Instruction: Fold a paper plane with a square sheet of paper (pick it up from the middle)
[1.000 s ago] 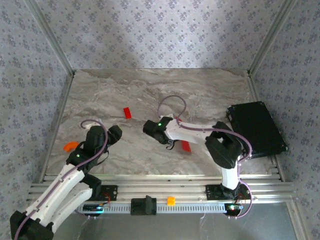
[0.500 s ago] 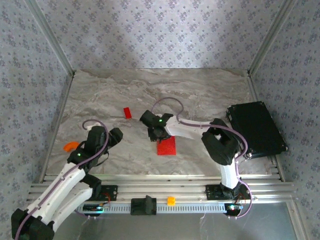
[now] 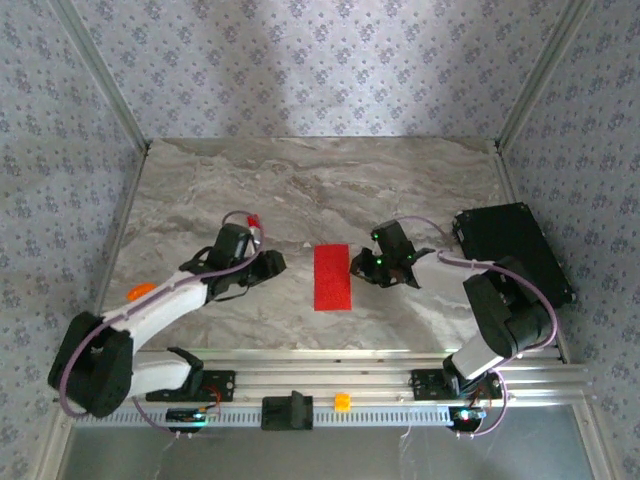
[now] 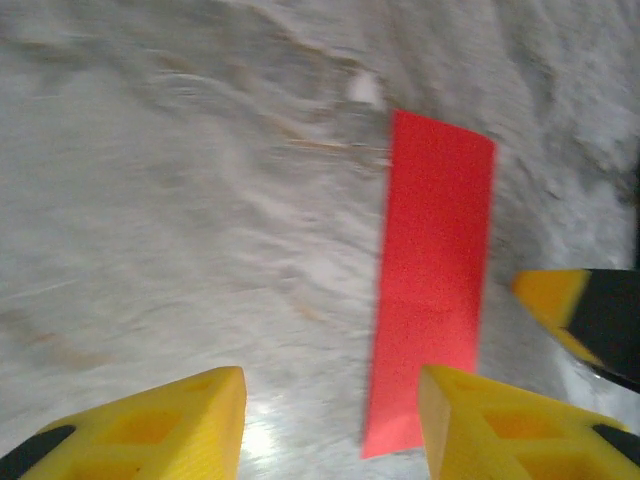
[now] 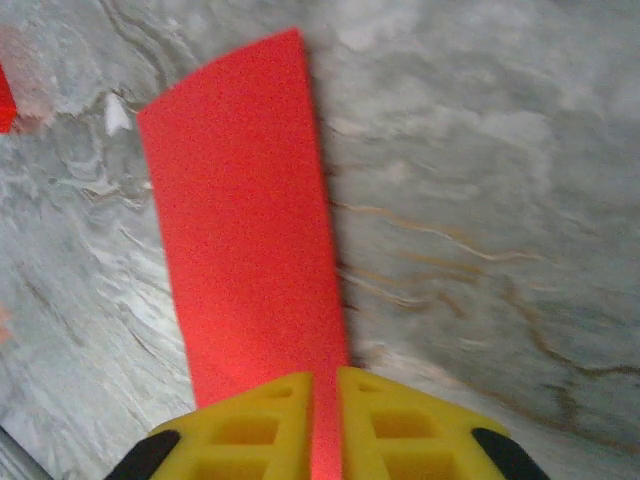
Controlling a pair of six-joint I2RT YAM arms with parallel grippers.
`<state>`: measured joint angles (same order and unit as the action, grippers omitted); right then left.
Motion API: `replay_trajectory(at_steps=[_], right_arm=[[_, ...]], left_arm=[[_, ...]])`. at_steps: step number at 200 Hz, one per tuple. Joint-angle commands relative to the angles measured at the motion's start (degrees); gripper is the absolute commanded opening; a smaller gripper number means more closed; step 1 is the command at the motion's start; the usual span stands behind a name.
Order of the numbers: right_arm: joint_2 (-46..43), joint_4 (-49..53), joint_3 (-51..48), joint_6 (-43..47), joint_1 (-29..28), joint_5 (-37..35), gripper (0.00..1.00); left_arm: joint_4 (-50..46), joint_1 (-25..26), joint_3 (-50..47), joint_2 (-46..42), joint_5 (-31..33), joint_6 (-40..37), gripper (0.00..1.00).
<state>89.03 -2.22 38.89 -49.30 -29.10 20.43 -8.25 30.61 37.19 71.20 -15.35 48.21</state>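
Your tabletop (image 3: 420, 180) is a grey-beige marbled slab with brownish veins. It is walled on three sides by pale wallpaper (image 3: 320, 70) printed with small flower sprigs, and bare metal posts (image 3: 100, 75) rise at the corners. The red sheet (image 3: 332, 277) lies flat near the middle of the slab as a narrow rectangle, its long sides running towards you and away. Take the sheet as your mark. Your left fingers (image 4: 150, 420) hover just to its left, half open with nothing in their grip, and stone and some red show through the gap. Your right fingers (image 5: 400, 430) sit at its right edge, drawn almost together, with only a thin red slit between them. You cannot tell from here whether they actually pinch the paper. Beyond the sheet and to its left, a small red block (image 3: 254, 221) peeks out beside the left arm. Farther left, near the slab's edge, lies an orange piece (image 3: 140, 292). Well to the right of the sheet a black case (image 3: 515, 255) rests at the slab's edge. On your side of the sheet runs a slotted metal rail (image 3: 380, 375), with a small orange cube (image 3: 342, 402) on it.
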Motion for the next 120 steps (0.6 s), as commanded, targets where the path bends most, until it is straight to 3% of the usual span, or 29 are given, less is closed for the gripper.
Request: replay_trajectory(at_steps=[1, 41, 120], right_arm=[[-0.04, -6.93, -0.29, -1.53, 0.71, 7.24, 0.11], [4.15, -9.87, 0.18, -2.16, 0.63, 9.62, 0.07], [9.96, -13.78, -4.44, -2.35, 2.58, 12.09, 0.06]], left_arm=[[4.03, 1.98, 3.87, 4.99, -5.93, -1.54, 0.49], [6.58, 3.46, 7.32, 13.80, -11.63, -0.38, 0.48], [5.21, 5.12, 10.25, 21.17, -14.62, -1.52, 0.47]])
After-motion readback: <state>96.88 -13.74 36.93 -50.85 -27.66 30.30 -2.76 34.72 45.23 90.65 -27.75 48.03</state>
